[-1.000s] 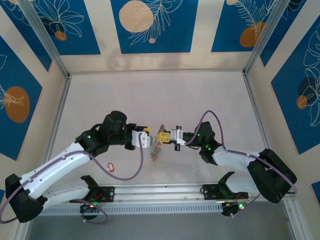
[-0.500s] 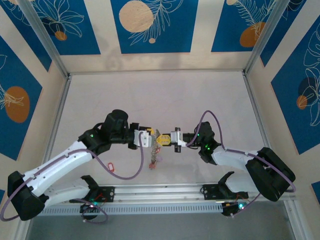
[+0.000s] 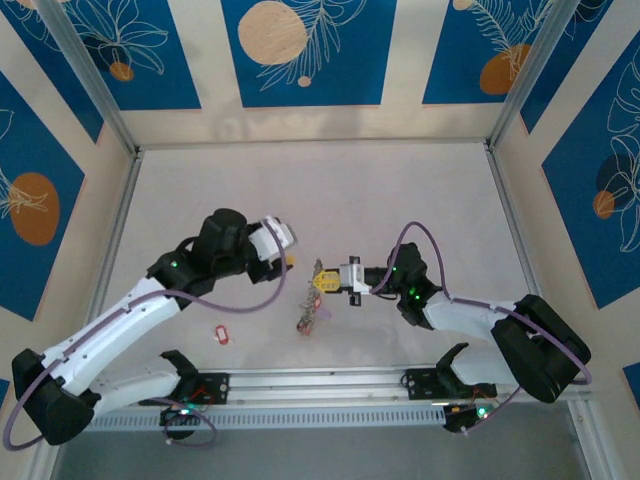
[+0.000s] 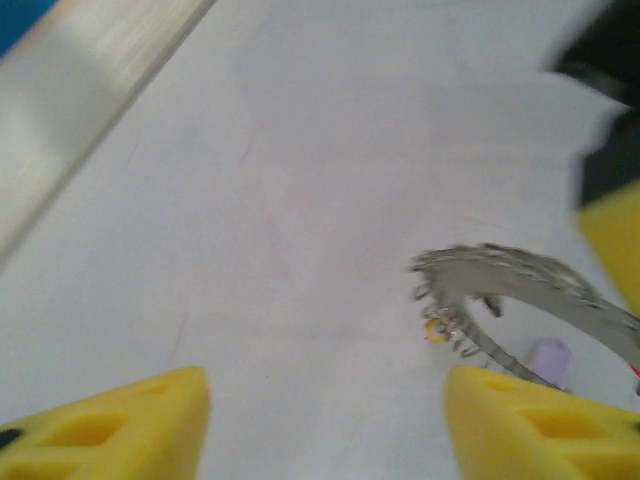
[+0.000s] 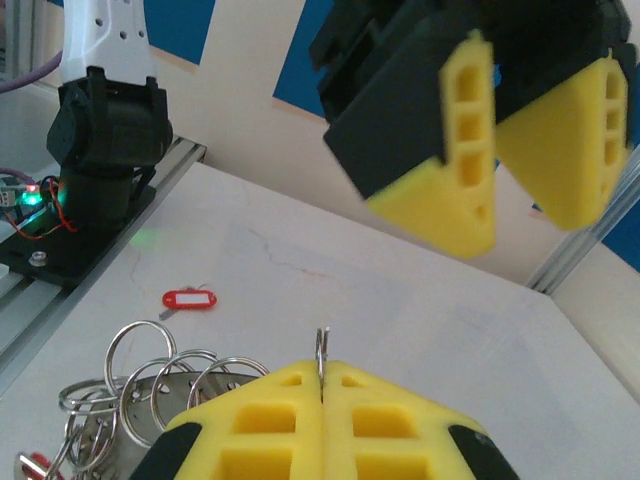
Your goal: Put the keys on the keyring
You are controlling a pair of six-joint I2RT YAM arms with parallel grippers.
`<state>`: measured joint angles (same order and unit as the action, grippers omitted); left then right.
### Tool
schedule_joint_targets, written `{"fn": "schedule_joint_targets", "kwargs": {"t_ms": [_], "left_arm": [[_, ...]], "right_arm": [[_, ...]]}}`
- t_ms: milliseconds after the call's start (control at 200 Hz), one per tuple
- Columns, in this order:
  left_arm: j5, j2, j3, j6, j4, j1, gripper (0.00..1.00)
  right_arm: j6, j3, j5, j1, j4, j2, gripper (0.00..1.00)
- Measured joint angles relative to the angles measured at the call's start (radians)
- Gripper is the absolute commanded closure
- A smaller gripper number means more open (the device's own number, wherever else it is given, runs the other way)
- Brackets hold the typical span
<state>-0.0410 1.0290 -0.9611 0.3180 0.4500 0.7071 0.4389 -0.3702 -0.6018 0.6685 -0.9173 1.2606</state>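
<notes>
Centrally, the right pincer (image 3: 327, 282) is clamped on the keyring (image 4: 520, 285). The left pincer (image 4: 325, 400), jaws apart, hangs just left of it. A red-tagged key (image 3: 222, 334) lies lower left on the surface (image 3: 400, 200).

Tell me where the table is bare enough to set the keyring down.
Bare: the far half of the table, between the grippers and the back rail, and the strip along the right rail. Crowded: the middle, where the open left gripper and the right gripper, shut on the keyring, face each other; a red-tagged key lies near-left.

One keyring (image 4: 510, 270), one loose red-tagged key (image 3: 222, 334).
</notes>
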Motion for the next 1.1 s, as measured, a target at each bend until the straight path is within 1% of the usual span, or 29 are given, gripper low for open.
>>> {"fn": "schedule_joint_targets", "kwargs": {"t_ms": [35,110,150,155,200,210,235,245,280,360,375,430,510,585,630,730,795,950,1100], "left_arm": [[0.055,-0.01,-0.005,-0.094,0.035,-0.008,0.26],[0.145,-0.034,-0.009,-0.283,0.131,-0.026,0.3],[0.174,-0.044,-0.009,-0.385,0.182,-0.039,0.34],[0.183,-0.048,-0.009,-0.414,0.2,-0.042,0.35],[0.211,-0.059,-0.008,-0.517,0.261,-0.056,0.41],[0.22,-0.062,-0.008,-0.562,0.279,-0.061,0.42],[0.23,-0.068,-0.006,-0.61,0.309,-0.069,0.44],[0.236,-0.072,-0.004,-0.658,0.329,-0.074,0.44],[0.244,-0.08,0.003,-0.728,0.369,-0.087,0.44],[0.244,-0.104,0.048,-0.941,0.466,-0.128,0.46],[0.242,-0.107,0.055,-0.952,0.473,-0.133,0.47],[0.216,-0.126,0.112,-1.069,0.507,-0.162,0.48],[0.178,-0.156,0.204,-1.18,0.526,-0.205,0.52],[0.152,-0.166,0.276,-1.231,0.537,-0.258,0.52],[0.133,-0.164,0.327,-1.253,0.537,-0.311,0.52],[0.082,-0.152,0.416,-1.272,0.522,-0.427,0.53],[0.043,-0.145,0.467,-1.279,0.502,-0.483,0.54],[-0.027,-0.096,0.497,-1.269,0.444,-0.535,0.55],[-0.106,-0.011,0.497,-1.25,0.35,-0.547,0.54]], "right_arm": [[0.005,0.0,0.0,-0.002,0.008,0.0,1.0],[0.011,-0.002,0.0,-0.004,0.027,0.0,1.0],[0.015,-0.003,0.0,-0.005,0.038,0.0,1.0],[0.016,-0.004,0.0,-0.006,0.04,0.0,1.0],[0.019,-0.006,-0.001,-0.008,0.051,0.0,1.0],[0.021,-0.006,-0.001,-0.008,0.053,0.0,1.0],[0.023,-0.008,0.0,-0.008,0.061,-0.001,1.0],[0.024,-0.008,-0.001,-0.008,0.064,-0.001,1.0],[0.027,-0.01,-0.001,-0.009,0.074,-0.002,1.0],[0.031,-0.011,-0.001,-0.009,0.095,-0.007,1.0],[0.031,-0.011,-0.001,-0.009,0.097,-0.008,1.0],[0.031,-0.012,-0.001,-0.009,0.105,-0.008,1.0],[0.031,-0.016,-0.001,-0.009,0.119,-0.008,1.0],[0.031,-0.017,-0.001,-0.007,0.128,-0.009,1.0],[0.032,-0.017,-0.001,-0.004,0.133,-0.01,1.0],[0.035,-0.021,-0.001,0.0,0.15,-0.01,1.0],[0.035,-0.023,0.0,0.003,0.153,-0.011,1.0],[0.046,-0.023,0.006,0.01,0.174,-0.036,1.0],[0.053,-0.023,0.012,0.012,0.179,-0.041,1.0]]}}
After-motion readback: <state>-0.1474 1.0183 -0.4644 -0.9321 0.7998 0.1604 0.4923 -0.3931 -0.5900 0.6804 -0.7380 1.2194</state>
